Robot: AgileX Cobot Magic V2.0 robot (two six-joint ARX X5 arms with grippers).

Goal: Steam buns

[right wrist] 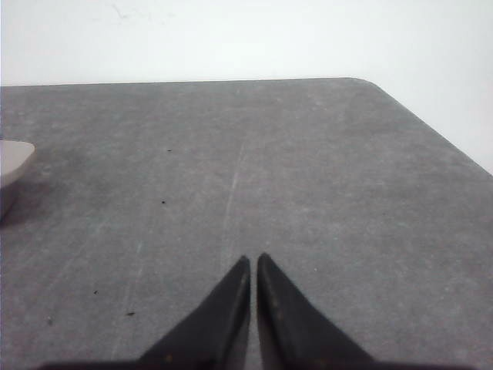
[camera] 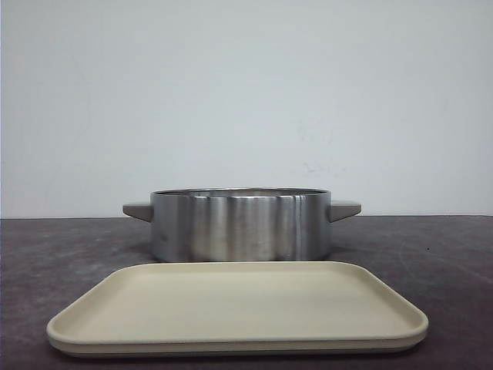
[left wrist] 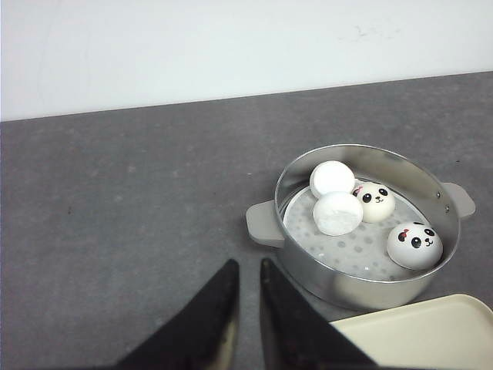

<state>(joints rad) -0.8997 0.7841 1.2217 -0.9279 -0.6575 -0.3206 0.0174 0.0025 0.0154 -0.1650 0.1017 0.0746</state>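
The grey worktop (camera: 462,262) carries a steel steamer pot (camera: 240,225) at the far side and an empty beige tray (camera: 237,304) just near of it. All four buns (left wrist: 358,216) already lie inside the pot on its perforated plate (two show panda faces, two are turned over), so the loading seems done. Both the left fingers (left wrist: 246,297) and the right fingers (right wrist: 253,289) are nearly closed on nothing, over bare worktop to the left and right of the pot, probably withdrawn to leave it free.
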